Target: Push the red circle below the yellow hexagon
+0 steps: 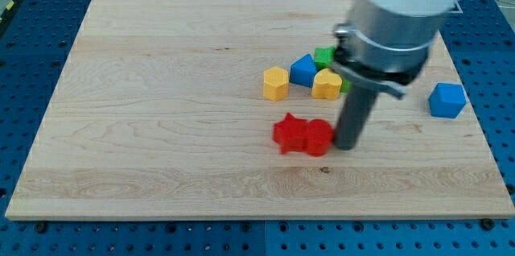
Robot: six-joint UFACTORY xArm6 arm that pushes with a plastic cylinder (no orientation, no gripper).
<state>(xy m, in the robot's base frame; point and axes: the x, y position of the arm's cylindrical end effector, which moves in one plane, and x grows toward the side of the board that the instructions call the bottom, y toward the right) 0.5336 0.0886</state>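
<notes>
The red circle [319,136] lies on the wooden board, touching a red star-like block [288,133] on its left. The yellow hexagon [275,83] sits above and a little left of them. My tip [348,144] rests on the board just right of the red circle, touching or almost touching it. The red blocks look slightly blurred.
A blue block [303,70], a yellow heart-like block [327,84] and a green block [323,55] cluster right of the hexagon, partly behind the arm [398,14]. A blue cube [447,100] stands near the board's right edge [475,111].
</notes>
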